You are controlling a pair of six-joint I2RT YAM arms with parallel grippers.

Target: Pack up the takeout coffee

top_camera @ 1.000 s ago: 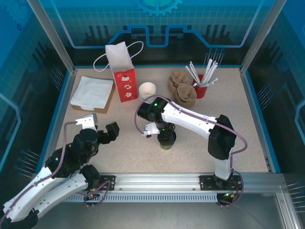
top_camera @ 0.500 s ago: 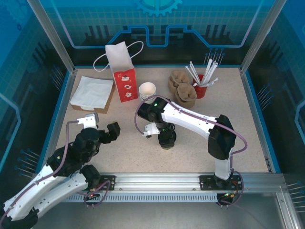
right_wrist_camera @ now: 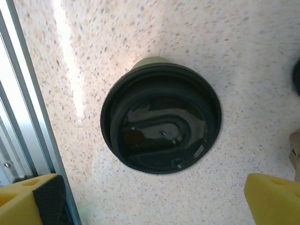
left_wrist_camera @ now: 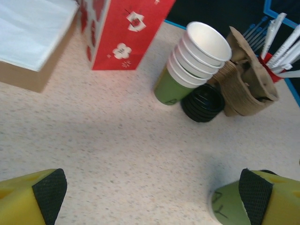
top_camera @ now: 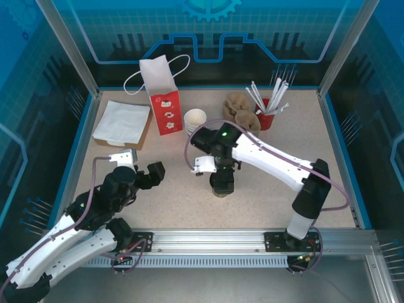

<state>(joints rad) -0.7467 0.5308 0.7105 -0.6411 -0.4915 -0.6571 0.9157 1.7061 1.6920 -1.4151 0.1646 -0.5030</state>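
Observation:
The takeout coffee [right_wrist_camera: 161, 124], an olive-green paper cup with a round black lid, stands upright on the speckled table. My right gripper [right_wrist_camera: 157, 201] hangs straight above it, open, with its yellow fingers [right_wrist_camera: 274, 197] wide of the lid and touching nothing. In the top view the right gripper [top_camera: 222, 180] covers most of the cup [top_camera: 221, 193]. My left gripper [top_camera: 140, 165] is to the cup's left, open and empty. In the left wrist view the cup's green wall [left_wrist_camera: 225, 206] shows beside the right finger [left_wrist_camera: 255, 197] of the left gripper [left_wrist_camera: 152, 197].
A red paper bag [top_camera: 165, 104] stands open at the back. Beside it are a stack of lidless cups [left_wrist_camera: 197, 56], spare black lids [left_wrist_camera: 204, 103], brown cardboard holders [top_camera: 243, 117] and a red cup of straws [top_camera: 268, 113]. Napkins in a box [top_camera: 121, 123] lie back left. The metal rail [right_wrist_camera: 23, 93] runs near the cup.
The right gripper has opened off the lid and lifted above the cup, its elbow swinging right. The left gripper has edged a little toward the cup.

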